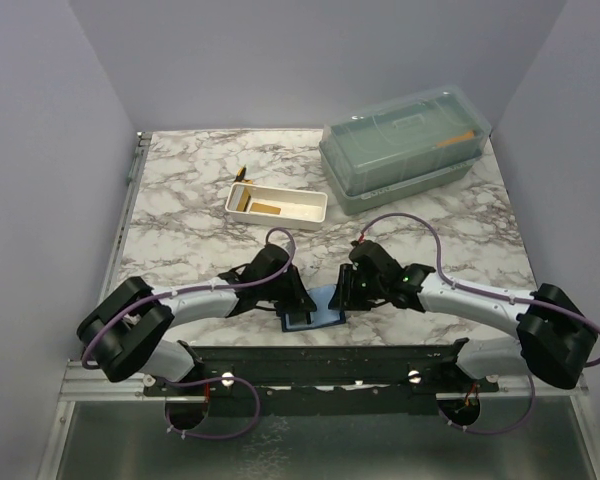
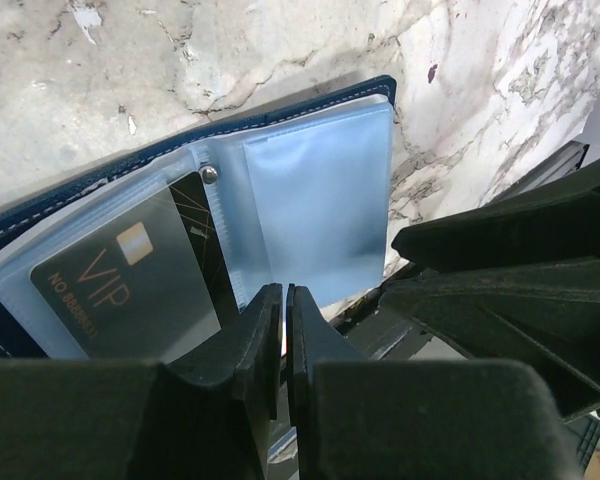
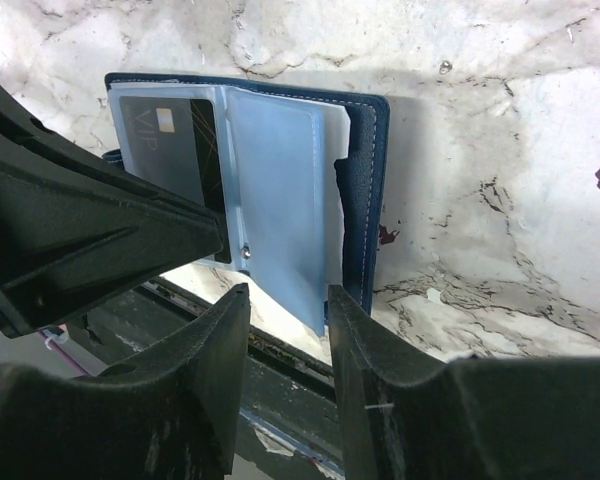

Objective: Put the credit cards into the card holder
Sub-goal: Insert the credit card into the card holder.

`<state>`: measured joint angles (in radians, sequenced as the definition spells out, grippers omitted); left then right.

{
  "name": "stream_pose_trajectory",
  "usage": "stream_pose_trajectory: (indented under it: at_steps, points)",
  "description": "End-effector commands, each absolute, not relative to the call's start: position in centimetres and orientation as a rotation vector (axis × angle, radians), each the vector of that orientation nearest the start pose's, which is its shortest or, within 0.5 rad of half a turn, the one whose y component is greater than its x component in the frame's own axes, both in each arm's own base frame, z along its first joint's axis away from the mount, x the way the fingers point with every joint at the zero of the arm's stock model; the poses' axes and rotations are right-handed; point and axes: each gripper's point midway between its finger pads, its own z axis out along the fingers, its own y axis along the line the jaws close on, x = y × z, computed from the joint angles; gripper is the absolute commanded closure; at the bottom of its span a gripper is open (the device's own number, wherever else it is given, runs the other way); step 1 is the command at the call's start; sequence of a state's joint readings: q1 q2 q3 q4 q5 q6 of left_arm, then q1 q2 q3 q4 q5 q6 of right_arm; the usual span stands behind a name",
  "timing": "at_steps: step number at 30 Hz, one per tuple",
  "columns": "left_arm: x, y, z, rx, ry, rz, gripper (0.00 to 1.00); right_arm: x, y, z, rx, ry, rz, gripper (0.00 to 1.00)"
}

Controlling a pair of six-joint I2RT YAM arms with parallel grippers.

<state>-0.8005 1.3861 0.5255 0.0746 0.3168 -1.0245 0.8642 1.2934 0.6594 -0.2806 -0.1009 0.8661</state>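
The navy card holder [image 1: 310, 318] lies open at the table's near edge, between both grippers. A dark credit card marked VIP [image 2: 130, 290] sits inside one of its clear sleeves [image 3: 170, 140]. My left gripper [image 2: 284, 292] has its jaws pressed almost together on the near edge of a clear sleeve [image 2: 320, 200]. The right gripper [image 3: 288, 295] is open, and a hanging corner of a sleeve [image 3: 280, 190] dips between its fingers without being pinched. An orange-tan credit card [image 1: 267, 208] lies in the white tray [image 1: 310, 212].
A large translucent green lidded box [image 1: 405, 145] stands at the back right. A small yellow and dark item [image 1: 242, 174] lies just behind the tray. The black mounting rail [image 1: 320, 365] runs right below the card holder. Each wrist view shows the other arm's gripper close by.
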Motion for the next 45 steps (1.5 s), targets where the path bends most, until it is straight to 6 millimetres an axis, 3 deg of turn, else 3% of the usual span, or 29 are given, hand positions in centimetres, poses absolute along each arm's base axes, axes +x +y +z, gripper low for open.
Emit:
stream_pose_trajectory:
  at_steps: [1,23,45]
  points:
    - [16.9,-30.1,5.1,-0.105,2.638,-1.148,0.88,16.2,27.2,5.5,-0.048,2.697,0.810,0.60]
    - [16.7,-29.7,3.0,-0.107,2.679,-1.086,0.95,15.8,27.7,5.9,-0.071,2.705,0.854,0.66]
    - [16.3,-29.3,2.5,-0.110,2.687,-1.077,0.98,15.8,27.0,5.0,-0.039,2.732,0.797,0.59]
